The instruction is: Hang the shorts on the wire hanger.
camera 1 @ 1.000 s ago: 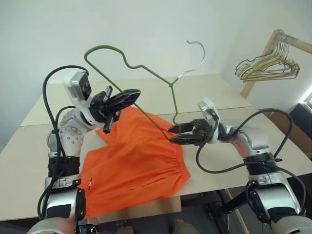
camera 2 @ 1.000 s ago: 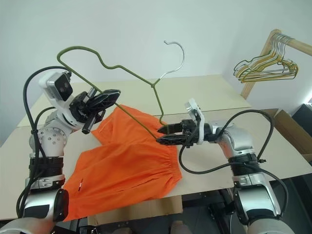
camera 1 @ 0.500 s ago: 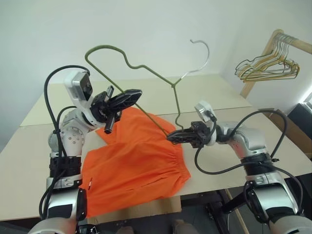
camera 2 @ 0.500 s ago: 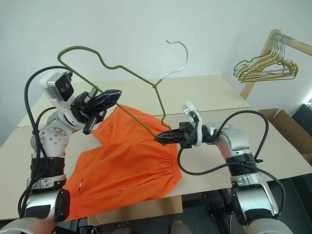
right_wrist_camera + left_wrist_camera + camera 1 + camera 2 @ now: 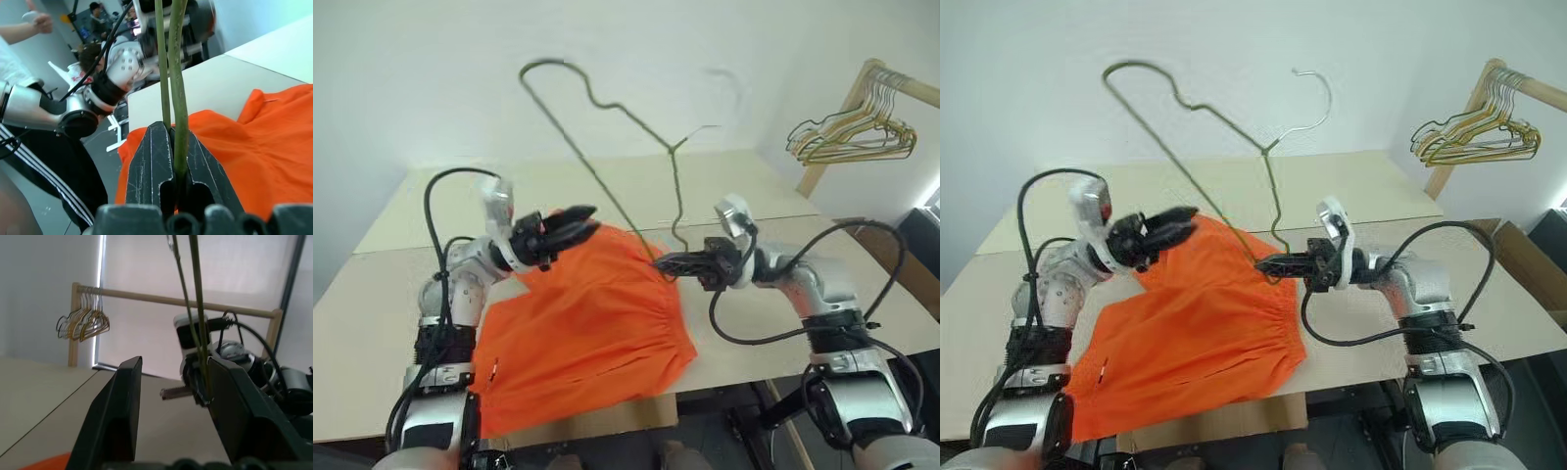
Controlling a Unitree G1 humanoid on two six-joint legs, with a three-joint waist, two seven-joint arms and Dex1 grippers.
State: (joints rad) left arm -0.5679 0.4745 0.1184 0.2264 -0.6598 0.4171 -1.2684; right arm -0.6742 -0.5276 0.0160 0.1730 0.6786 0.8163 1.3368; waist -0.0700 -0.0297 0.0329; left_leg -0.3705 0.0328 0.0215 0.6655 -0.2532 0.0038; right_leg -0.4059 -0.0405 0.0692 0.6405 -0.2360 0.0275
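The orange shorts (image 5: 587,323) lie flat on the table, waistband toward my right arm. My right gripper (image 5: 660,264) is shut on the lower corner of the olive-grey wire hanger (image 5: 674,149), which stands up over the table with its hook at the top. In the right wrist view the fingers (image 5: 151,161) pinch the wire (image 5: 177,73) with the shorts (image 5: 274,142) behind. My left gripper (image 5: 582,220) is open, high over the shorts' far left corner. In the left wrist view its fingers (image 5: 124,406) stand apart and the wire (image 5: 195,308) passes by one of them.
A wooden rail with a cluster of gold and dark hangers (image 5: 852,132) stands at the back right. The beige table (image 5: 754,181) stretches behind the shorts; its front edge runs just below them. A cardboard box (image 5: 1518,264) sits right of the table. A person (image 5: 29,29) stands beyond.
My left gripper has opened, let go of the hanger and dropped toward the shorts. My right gripper shut on the hanger's corner, and the hanger now stands more upright, held by it alone.
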